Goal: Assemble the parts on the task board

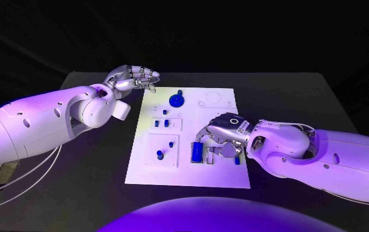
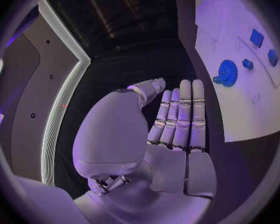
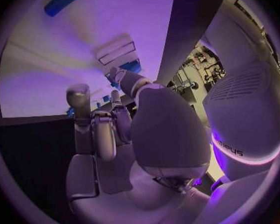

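Head view: long blue part (image 1: 198,152) lies on task board (image 1: 223,176), axis 12–6 o'clock. Right hand (image 1: 221,135) over it, grasp unclear. Left hand (image 1: 132,78) extended, empty.

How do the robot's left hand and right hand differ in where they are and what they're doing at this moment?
The left hand hangs off the task board, beyond its far left corner, while the right hand is over the board's near right part. The left hand holds nothing, its fingers straight and side by side in the left wrist view; the right hand's fingers curl down beside the long blue part, though whether they grip anything is unclear. Both are silver hands on white arms.
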